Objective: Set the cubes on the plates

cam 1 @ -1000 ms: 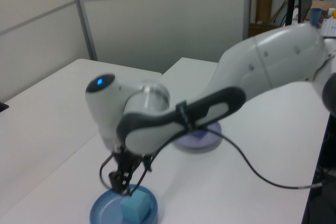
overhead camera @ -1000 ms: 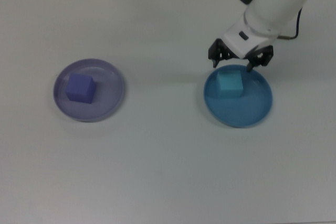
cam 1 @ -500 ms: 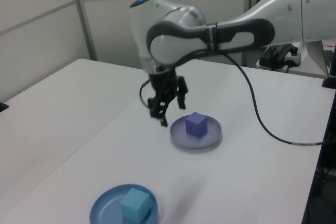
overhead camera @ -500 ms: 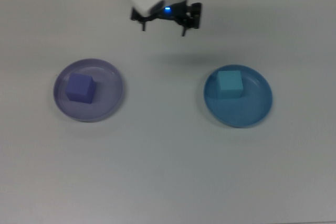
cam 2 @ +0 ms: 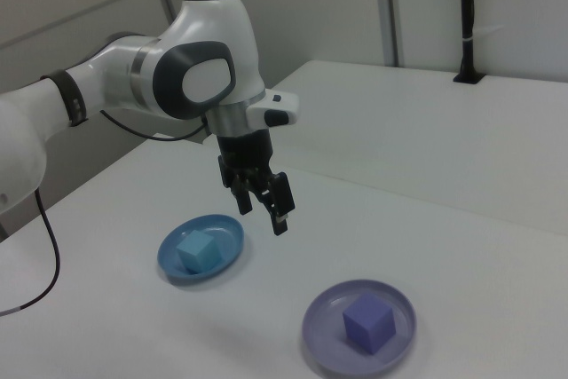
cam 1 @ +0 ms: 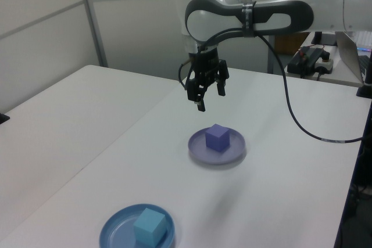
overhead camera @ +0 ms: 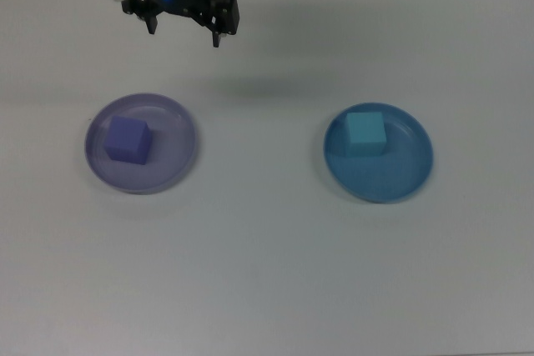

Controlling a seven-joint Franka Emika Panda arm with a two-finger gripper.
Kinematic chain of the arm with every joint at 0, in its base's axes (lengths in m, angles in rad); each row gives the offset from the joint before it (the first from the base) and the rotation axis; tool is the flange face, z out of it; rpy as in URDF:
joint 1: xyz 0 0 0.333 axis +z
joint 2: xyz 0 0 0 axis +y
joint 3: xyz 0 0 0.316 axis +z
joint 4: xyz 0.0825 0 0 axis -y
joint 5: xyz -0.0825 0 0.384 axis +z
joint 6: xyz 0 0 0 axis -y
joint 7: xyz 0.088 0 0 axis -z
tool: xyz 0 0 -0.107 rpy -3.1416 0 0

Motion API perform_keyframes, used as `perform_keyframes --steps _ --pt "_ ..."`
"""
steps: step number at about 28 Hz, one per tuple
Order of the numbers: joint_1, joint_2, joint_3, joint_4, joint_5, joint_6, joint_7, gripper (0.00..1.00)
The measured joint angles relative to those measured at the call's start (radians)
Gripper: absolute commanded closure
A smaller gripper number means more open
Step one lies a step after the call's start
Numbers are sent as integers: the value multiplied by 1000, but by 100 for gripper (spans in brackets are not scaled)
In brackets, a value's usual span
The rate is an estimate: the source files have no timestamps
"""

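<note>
A purple cube [overhead camera: 128,139] rests on the lavender plate [overhead camera: 178,161] at the top view's left. On the blue plate [overhead camera: 385,179] at the top view's right sits a cyan cube [overhead camera: 365,132]. My gripper [overhead camera: 184,32] hangs open and empty, well above the table, near the table's far edge in the top view and beyond the lavender plate. In the left view the gripper [cam 1: 206,98] floats above and behind the purple cube [cam 1: 217,137], far from the cyan cube [cam 1: 149,227]. The right view has the gripper [cam 2: 264,215] between the blue plate [cam 2: 228,232] and the lavender plate [cam 2: 327,326].
Both plates lie on a white table [overhead camera: 267,273]. A black cable [cam 1: 290,114] trails from the arm over the table in the left view. Grey partition walls [cam 1: 145,21] stand behind the table.
The gripper has left the blue plate, risen and swung to the top view's left, ending near the far edge beyond the lavender plate. Both cubes stay on their plates.
</note>
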Motion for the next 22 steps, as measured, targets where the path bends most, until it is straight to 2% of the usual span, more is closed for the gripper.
perform_keyframes --steps 22 --pt "-8 -1 1 -15 0 -3 -16 0"
